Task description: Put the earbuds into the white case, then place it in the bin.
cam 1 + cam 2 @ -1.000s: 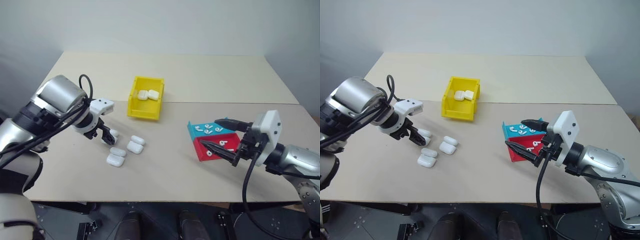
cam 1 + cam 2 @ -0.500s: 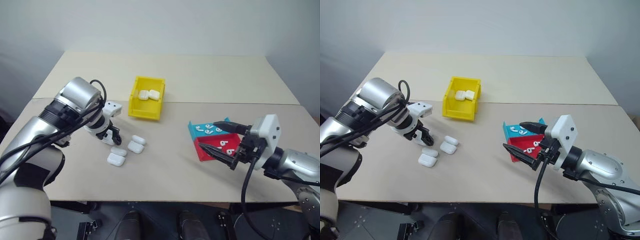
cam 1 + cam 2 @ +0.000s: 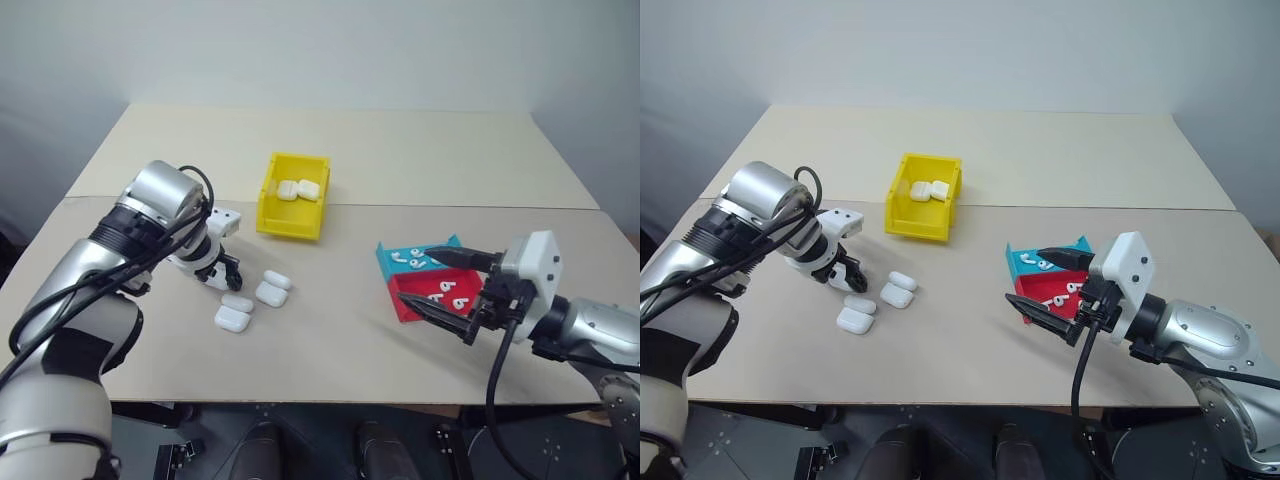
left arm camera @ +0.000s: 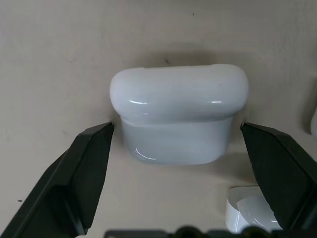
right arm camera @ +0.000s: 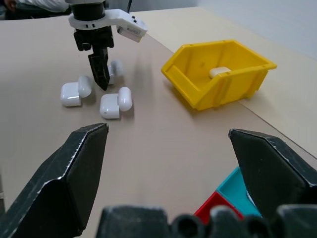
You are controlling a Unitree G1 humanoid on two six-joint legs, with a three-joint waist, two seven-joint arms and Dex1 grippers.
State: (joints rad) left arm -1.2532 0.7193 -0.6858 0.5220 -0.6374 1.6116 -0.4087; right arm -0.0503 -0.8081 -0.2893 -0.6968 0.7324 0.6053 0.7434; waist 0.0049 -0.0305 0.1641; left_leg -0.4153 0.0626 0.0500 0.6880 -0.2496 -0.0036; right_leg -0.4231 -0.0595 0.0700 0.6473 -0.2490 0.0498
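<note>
Two beige tables are standing pushed together, their seam running across; a plain pale grey wall is rising behind them.

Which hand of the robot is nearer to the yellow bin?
The left hand: it is beside the white cases, a little in front of the yellow bin. The right hand hovers over the trays, farther away.

Silver metallic cylindrical arm segments, black joint bands, looping black cables; white plastic wrist housings; left gripper and right gripper with tapered matte black fingers.
</note>
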